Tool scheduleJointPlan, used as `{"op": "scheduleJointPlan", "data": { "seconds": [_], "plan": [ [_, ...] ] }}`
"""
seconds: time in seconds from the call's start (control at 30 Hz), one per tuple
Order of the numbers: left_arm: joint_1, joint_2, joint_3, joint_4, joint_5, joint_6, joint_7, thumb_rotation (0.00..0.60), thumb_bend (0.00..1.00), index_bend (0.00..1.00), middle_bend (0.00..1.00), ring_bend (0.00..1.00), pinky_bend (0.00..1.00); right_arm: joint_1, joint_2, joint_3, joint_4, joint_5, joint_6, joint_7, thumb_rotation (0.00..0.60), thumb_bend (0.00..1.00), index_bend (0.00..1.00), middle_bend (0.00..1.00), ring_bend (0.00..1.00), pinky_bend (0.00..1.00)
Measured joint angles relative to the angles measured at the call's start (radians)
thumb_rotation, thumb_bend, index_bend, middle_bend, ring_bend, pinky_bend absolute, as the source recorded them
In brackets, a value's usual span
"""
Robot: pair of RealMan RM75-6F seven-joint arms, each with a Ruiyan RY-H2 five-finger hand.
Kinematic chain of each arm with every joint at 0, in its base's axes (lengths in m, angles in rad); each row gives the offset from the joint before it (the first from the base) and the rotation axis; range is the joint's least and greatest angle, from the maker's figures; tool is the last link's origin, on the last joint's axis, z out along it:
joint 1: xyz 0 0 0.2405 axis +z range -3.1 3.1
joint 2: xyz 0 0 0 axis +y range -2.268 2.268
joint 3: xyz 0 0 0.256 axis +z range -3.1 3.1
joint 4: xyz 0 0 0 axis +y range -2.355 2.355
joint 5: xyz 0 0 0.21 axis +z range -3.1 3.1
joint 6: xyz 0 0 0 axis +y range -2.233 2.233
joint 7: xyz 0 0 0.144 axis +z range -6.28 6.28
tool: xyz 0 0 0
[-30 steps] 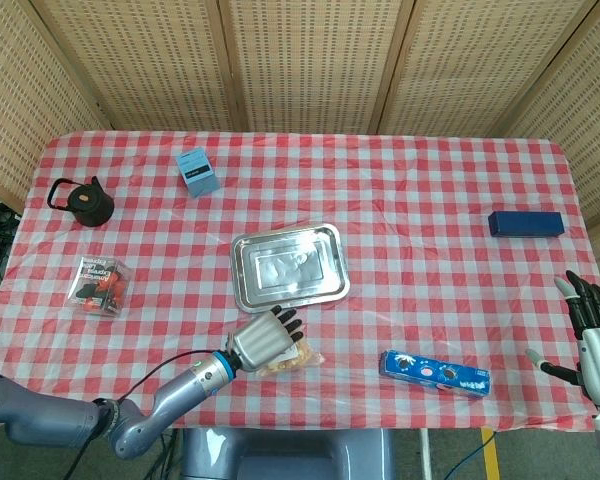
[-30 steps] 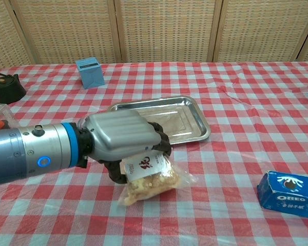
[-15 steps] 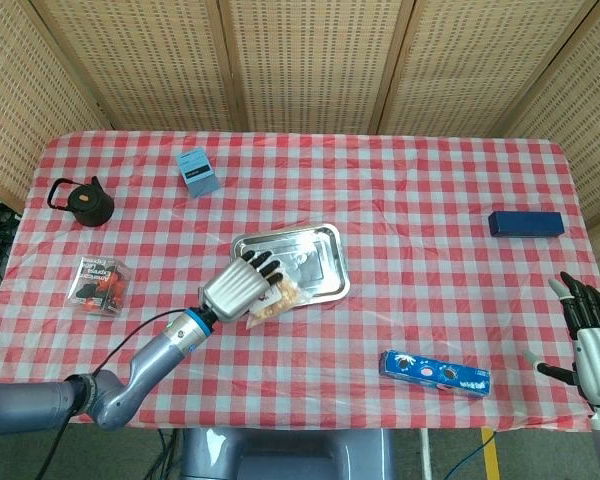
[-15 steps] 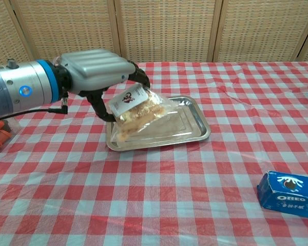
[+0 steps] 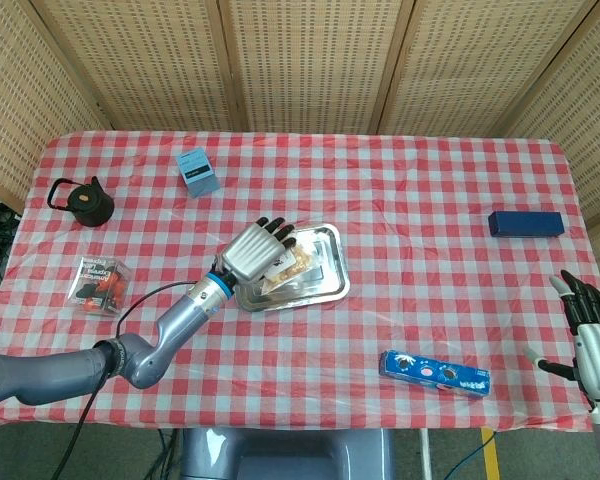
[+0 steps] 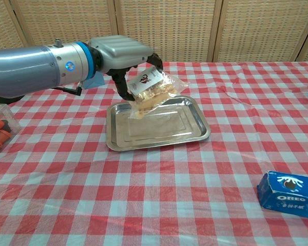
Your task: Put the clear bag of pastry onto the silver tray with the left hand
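Chest view showed the left hand (image 6: pixel 124 55) clamped on the pastry bag (image 6: pixel 153 89) above the tray (image 6: pixel 156 141); right hand (image 5: pixel 592 338) spread, holding nothing

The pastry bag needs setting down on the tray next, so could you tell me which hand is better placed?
The left hand: it already holds the pastry bag just above the silver tray. The right hand is open, empty, far off at the table's right edge.

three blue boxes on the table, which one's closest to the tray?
The light blue box, upright at the far left behind the silver tray. The Oreo box lies farther off; the dark blue box sits farthest right.
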Motion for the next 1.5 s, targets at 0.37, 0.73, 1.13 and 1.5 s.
{"op": "scheduleJointPlan", "data": {
  "seconds": [0.37,0.73,1.13,1.5],
  "plan": [
    [-0.082,-0.124,-0.004,0.194,-0.037,-0.082,-0.015,0.600,0.34,0.38,0.07,0.07,0.20,0.009,0.002,0.008,0.019,0.025,-0.030,0.035,0.600,0.06,0.04,0.00,0.00,0.00],
    [-0.109,-0.171,0.016,0.278,-0.076,-0.101,-0.003,0.600,0.19,0.08,0.00,0.00,0.00,0.009,0.003,0.010,0.019,0.027,-0.031,0.044,0.600,0.06,0.04,0.00,0.00,0.00],
    [-0.069,-0.136,0.016,0.209,-0.078,0.004,0.002,0.600,0.17,0.00,0.00,0.00,0.00,0.009,0.002,0.007,0.014,0.019,-0.027,0.032,0.600,0.06,0.04,0.00,0.00,0.00],
    [0.098,0.054,0.044,-0.123,-0.011,0.290,0.018,0.600,0.02,0.00,0.00,0.00,0.00,0.009,-0.004,-0.003,0.000,-0.004,-0.016,-0.002,0.600,0.06,0.03,0.00,0.00,0.00]
  ]
}}
